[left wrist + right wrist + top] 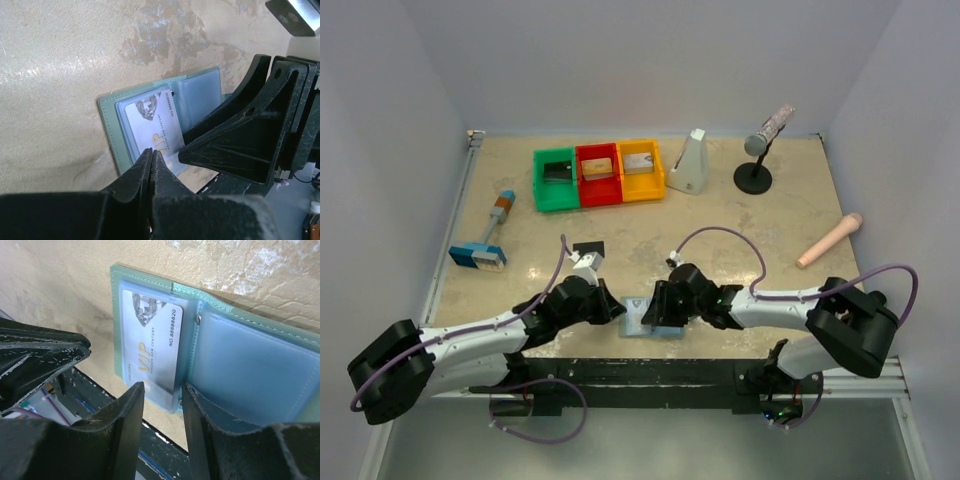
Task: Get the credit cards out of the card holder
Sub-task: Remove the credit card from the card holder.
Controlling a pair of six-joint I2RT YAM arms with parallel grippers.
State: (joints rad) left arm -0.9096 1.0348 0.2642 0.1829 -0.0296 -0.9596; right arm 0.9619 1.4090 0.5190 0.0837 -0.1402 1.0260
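The card holder (638, 322) lies open at the table's near edge, its pale blue pocketed faces (250, 370) turned up. A silver-grey credit card (152, 340) printed VIP sits in the left pocket, and its near end sticks out toward the table edge. My right gripper (162, 386) is open, one finger on each side of that near end. My left gripper (151, 151) is shut with nothing between its tips, which rest over the same card (152, 122) near the holder's green border (107, 120). A small black card (588, 247) lies on the table behind the left arm.
Green (556, 180), red (598, 173) and yellow (641, 168) bins stand at the back. A blue-headed brush (485, 240) lies at the left. A white wedge-shaped object (690, 160), a microphone stand (756, 160) and a beige cylinder (828, 241) are at the right. A black rail (650, 372) runs below the table edge.
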